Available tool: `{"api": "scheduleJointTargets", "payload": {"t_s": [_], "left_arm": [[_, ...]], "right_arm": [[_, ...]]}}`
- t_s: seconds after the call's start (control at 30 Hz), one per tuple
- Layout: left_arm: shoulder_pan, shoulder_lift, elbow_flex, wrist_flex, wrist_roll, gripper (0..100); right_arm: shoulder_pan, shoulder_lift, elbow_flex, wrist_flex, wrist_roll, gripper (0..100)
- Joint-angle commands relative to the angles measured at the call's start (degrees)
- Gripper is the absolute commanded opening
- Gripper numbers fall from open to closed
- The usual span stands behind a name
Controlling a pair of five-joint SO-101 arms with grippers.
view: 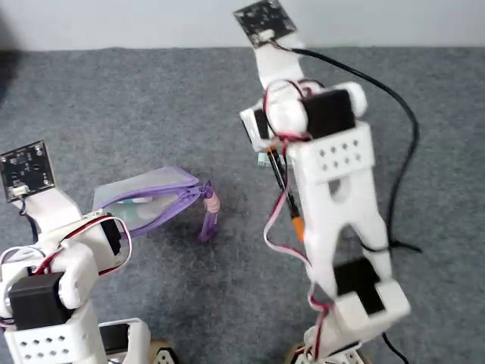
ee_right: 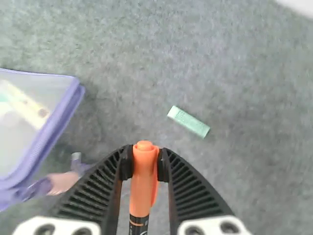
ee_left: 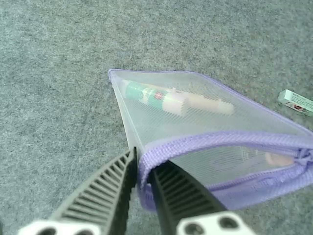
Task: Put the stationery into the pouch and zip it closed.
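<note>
Gripping translucent mesh pouch [ee_left: 195,127] w/ ribbed L claw [ee_left: 141,164].

Open carpet [ee_right: 132,73] between pouch [ee_right: 29,122] and eraser [ee_right: 188,122]

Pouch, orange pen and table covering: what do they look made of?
The pouch looks like translucent, finely ribbed soft plastic, since a tube shows through, with purple woven trim. The orange pen looks like smooth, slightly glossy hard plastic. The table covering looks like grey matte felt or short carpet, fuzzy-textured.
</note>
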Motion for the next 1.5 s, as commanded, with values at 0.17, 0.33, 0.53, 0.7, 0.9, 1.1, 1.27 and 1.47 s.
{"api": "scheduleJointTargets", "payload": {"t_s": [0.17, 0.33, 0.53, 0.7, 0.9, 1.1, 1.27, 1.47], "left_arm": [[-0.35, -0.70, -0.57, 0.00, 0.62, 1], [-0.53, -0.70, -0.57, 0.09, 0.62, 1], [-0.53, -0.70, -0.66, 0.18, 0.62, 1], [-0.62, -0.70, -0.66, 0.18, 0.62, 1], [-0.62, -0.70, -0.66, 0.18, 0.62, 1], [-0.62, -0.70, -0.66, 0.18, 0.62, 1], [-0.62, -0.70, -0.57, 0.18, 0.62, 1], [-0.62, -0.70, -0.57, 0.18, 0.62, 1]], "right_arm": [[-8.57, -13.41, 4.13, 2.15, -18.29, 0.7], [-16.13, -17.10, 4.13, 1.54, -27.52, 0.7], [-22.55, -21.41, 4.22, 1.54, -32.62, 0.7], [-23.60, -23.69, 5.71, 1.89, -33.85, 0.7], [-25.63, -33.54, 23.21, 0.31, -33.76, 0.7], [-25.45, -49.89, 49.76, -20.62, -33.32, 0.7], [-25.36, -60.44, 69.36, -44.44, -32.09, 0.7], [-25.45, -66.68, 80.44, -69.58, -25.49, 0.8]]}}
